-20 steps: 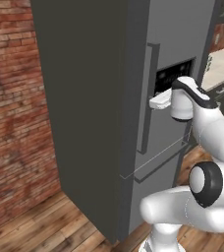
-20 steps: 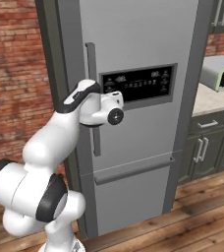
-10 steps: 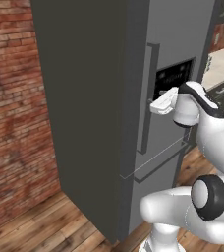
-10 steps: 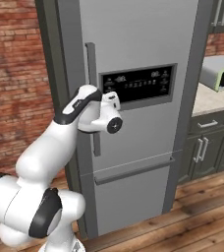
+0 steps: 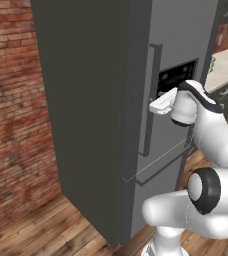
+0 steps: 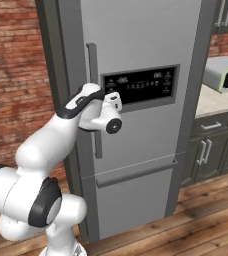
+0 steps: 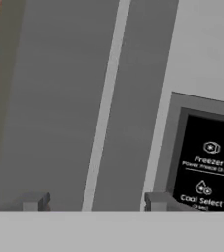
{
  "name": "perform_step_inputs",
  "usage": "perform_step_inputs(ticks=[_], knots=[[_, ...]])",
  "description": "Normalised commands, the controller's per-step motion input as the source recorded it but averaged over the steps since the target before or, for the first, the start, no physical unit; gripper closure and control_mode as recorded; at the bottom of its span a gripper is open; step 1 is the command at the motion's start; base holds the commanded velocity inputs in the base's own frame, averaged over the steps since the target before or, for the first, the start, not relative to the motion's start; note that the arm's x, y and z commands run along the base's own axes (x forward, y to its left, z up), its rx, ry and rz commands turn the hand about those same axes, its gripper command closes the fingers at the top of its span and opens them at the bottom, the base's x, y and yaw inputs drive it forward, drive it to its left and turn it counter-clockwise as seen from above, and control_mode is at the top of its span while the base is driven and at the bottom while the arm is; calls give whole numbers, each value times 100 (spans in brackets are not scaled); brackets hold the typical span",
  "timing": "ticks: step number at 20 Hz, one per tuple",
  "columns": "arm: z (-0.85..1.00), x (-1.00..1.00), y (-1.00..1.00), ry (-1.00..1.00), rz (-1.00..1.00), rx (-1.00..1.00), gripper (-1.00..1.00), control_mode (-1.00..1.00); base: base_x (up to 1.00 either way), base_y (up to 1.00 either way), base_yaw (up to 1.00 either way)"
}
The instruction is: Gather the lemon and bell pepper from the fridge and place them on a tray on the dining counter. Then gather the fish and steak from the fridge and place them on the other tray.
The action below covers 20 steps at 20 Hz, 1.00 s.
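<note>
Claw [image 7: 97,202] spread apart, two dark tips [image 7: 35,201] poking up with a wide gap between them, nothing pinched. Straddling the long vertical handle [image 7: 104,106] in the hand view, pale strip running up between the tips; contact with the handle impossible to tell. Seen from the left base view, claw [image 5: 158,104] pushed in right at the handle [image 5: 151,100], level with the dark display panel [image 5: 178,79]. From the right base view, claw itself hidden behind the round white wrist [image 6: 106,117], so spread not readable there.

Fridge [image 6: 136,75] straight ahead, tall and grey, standing upright, doors shut, long axis vertical. Handle [image 6: 93,100] running top to bottom along the left edge of the upper door, long axis vertical too. Display panel [image 7: 205,167] just beside the claw's right tip in the hand view, white lettering on black. Horizontal seam and lower drawer front [image 6: 136,200] beneath.

Arm [image 6: 51,145] rising from the base, elbow bent, forearm reaching up and forward, hand turned level toward the door. Brick wall [image 5: 16,125] off to the left of the fridge, wooden floor [image 5: 41,230] below. Grey cabinets [image 6: 213,150] with a pale surface [image 6: 213,100] to the right, small green-and-white appliance [image 6: 225,74] sitting on top.
</note>
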Motion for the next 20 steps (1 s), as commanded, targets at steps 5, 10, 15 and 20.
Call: perform_step_inputs(ticks=[5,10,15,20], knots=[[0,37,0,3,0,0,-100,-100,0,0,0],[0,-7,11,-4,1,0,-100,-100,0,0,0],[0,-15,30,-5,0,-1,-100,-100,0,0,0],[0,22,5,0,3,0,-100,-100,0,0,0]])
